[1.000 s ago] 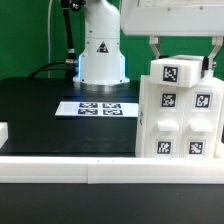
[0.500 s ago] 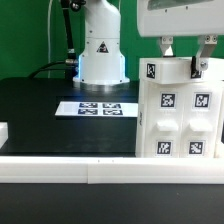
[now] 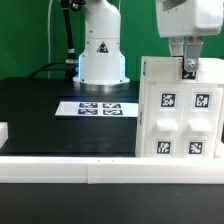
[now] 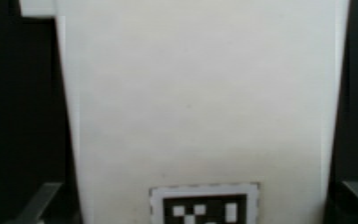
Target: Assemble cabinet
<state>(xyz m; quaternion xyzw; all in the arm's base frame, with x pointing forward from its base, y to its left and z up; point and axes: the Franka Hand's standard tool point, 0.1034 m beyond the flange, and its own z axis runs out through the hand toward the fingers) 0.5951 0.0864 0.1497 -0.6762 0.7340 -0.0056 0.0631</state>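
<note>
The cabinet is a big white box with black-and-white tags. It stands upright at the exterior view's right, by the front rail. A white tagged top block sits on it. My gripper comes straight down over this block, turned edge-on to the camera. In the wrist view the block fills the picture, with one tag at its near end. My gripper has a dark finger against each side of the block, so it is shut on it.
The marker board lies on the black table left of the cabinet. The white robot base stands behind it. A long white rail edges the front. A small white piece shows at the left edge.
My gripper has turned about its vertical axis with the top block, from broadside to edge-on. The block's tagged corner has swung round and it now sits square on the cabinet.
</note>
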